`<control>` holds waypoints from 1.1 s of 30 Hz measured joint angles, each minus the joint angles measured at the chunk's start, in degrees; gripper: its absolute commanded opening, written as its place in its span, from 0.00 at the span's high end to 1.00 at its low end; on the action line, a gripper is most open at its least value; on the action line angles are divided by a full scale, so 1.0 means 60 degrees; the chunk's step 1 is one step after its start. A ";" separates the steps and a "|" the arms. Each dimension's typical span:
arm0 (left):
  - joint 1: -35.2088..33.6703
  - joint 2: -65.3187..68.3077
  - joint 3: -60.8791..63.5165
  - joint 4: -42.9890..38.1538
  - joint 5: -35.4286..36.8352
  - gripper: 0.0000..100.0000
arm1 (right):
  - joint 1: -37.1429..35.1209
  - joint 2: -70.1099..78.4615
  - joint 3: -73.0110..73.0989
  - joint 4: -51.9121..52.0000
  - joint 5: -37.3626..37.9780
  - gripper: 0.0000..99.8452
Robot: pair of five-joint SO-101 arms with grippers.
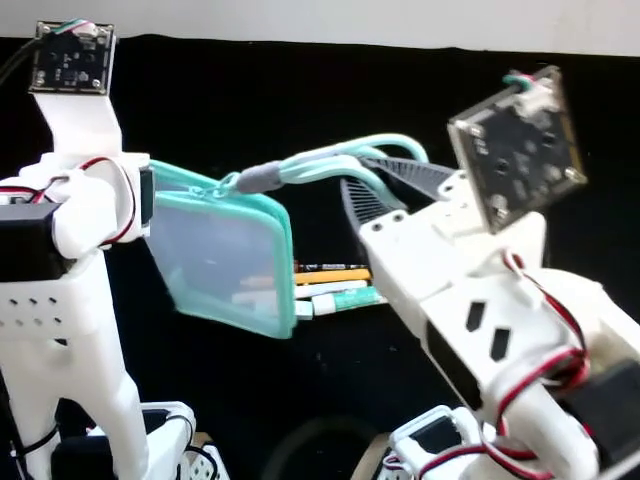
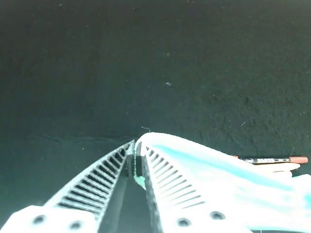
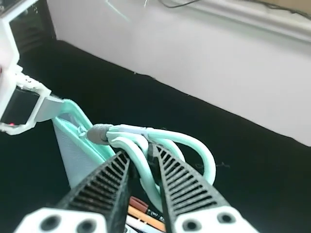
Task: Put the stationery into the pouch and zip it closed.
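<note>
We are suspending mint translucent pouch (image 1: 225,255): left end effector (image 2: 135,145) clamping its edge, right end effector (image 3: 142,151) gripping mint cord pull-loop (image 1: 340,160). With coloured pens (image 1: 335,285) lying outside on black bench (image 1: 300,90), we are likely unzipping. Next: steady pull along zip.

Pens (image 1: 335,285) run partly behind the pouch (image 1: 225,250); their count unclear.

**Hard Light on White Plastic, Cloth Left Dark**

In the high view, strong light washed out the white plastic robot arm (image 1: 70,300) at nine o'clock and the second white plastic robot arm (image 1: 480,300) at four o'clock, flattening their surfaces. The black cloth table cover (image 1: 250,100) stayed deeply dark. The translucent mint-green zip pouch (image 1: 225,255) glowed palely. In the right wrist view, the white wall (image 3: 218,73) was evenly bright.
</note>
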 measured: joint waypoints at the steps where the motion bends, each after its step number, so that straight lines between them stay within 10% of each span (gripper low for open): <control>1: 0.0000 0.0000 0.0000 0.0000 0.0015 0.99 | 0.0044 -0.0044 0.0000 0.0000 0.0000 0.99; 33: -0.0718 -0.0015 0.0952 -0.0733 0.0659 0.99 | 0.1099 -0.0117 0.0952 0.0000 0.0015 0.99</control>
